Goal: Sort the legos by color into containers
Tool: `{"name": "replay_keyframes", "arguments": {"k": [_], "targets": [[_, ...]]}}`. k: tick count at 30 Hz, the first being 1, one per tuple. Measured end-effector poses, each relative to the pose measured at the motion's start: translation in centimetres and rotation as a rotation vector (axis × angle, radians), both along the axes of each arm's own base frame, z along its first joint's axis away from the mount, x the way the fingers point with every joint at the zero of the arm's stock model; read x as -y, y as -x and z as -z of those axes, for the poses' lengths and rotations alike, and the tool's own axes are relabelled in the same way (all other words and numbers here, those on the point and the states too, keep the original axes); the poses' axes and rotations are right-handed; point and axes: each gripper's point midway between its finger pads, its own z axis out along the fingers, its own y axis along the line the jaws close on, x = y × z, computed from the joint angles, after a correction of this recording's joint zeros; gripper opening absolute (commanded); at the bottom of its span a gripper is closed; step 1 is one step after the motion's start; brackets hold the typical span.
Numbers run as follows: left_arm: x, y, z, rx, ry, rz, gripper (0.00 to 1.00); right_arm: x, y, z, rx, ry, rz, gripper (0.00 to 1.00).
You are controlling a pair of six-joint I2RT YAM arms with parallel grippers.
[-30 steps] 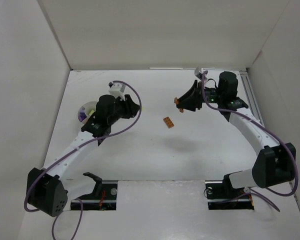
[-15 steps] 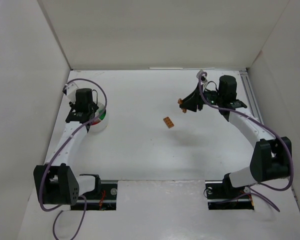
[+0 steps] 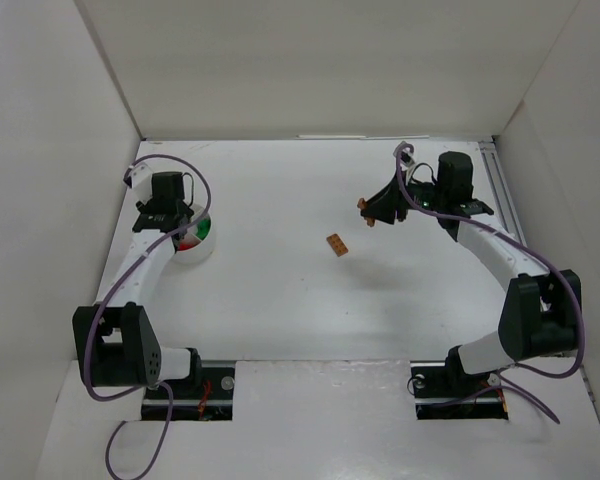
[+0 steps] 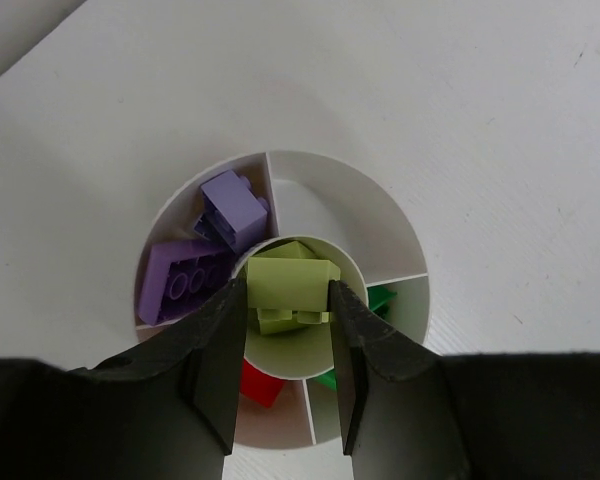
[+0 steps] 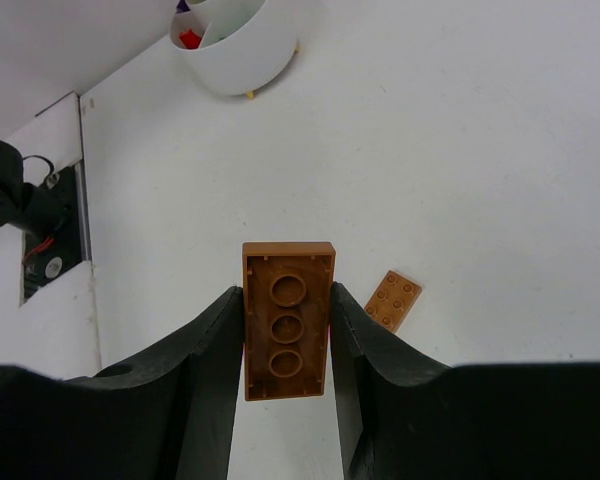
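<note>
Swinging away from the middle of the table, the left arm has carried the left gripper [image 4: 287, 310] out to 9 o'clock, where it now hangs over the small round white plastic cup [image 3: 198, 250]. The right arm has hardly changed.

The black fingers of this gripper are clamped on a pale green studded plastic brick [image 4: 292, 282], held straight above the cup's round middle well. Thin walls split the ring around this well. Two purple bricks [image 4: 205, 250] lie at 10 o'clock, a red brick [image 4: 257, 385] at 6 o'clock and a green brick [image 4: 382, 300] at 3 o'clock.

The cup stands near the left wall [image 3: 60, 200] of the white enclosure, so little room is on that side. Toward 3 o'clock the smooth matt white table [image 3: 270, 290] runs open as far as a flat orange-brown plate brick [image 3: 336, 245] lying near the centre.

At 2 o'clock the right gripper [image 5: 285, 300] is closed on a second orange-brown plate [image 5: 286, 320], lifted off the table. Its hollow underside with three round tubes faces the wrist camera.
</note>
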Motion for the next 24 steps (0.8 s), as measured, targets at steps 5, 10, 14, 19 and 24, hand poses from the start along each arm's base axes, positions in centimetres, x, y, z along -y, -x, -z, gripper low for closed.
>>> {"name": "replay_keyframes", "arguments": {"k": [5,10,14,19,24], "targets": [[0.3,-0.2,-0.1,0.006,0.009,0.021,0.44,0.0,0.0,0.3,-0.001,0.006,-0.001,0.19],[0.9,0.0,-1.7,0.052,0.025,0.048,0.65,-0.2,0.4,0.7,0.021,0.035,-0.026,0.19],[0.9,0.6,-4.3,0.126,0.026,0.052,0.79,-1.0,0.9,0.7,0.055,0.07,-0.064,0.19],[3.3,0.7,-7.1,0.223,0.073,0.2,0.85,-2.6,2.0,0.2,0.158,0.128,-0.159,0.19],[13.1,1.1,-8.7,0.356,0.232,0.714,0.85,-6.1,4.6,-0.2,0.315,0.174,-0.329,0.17]]}}
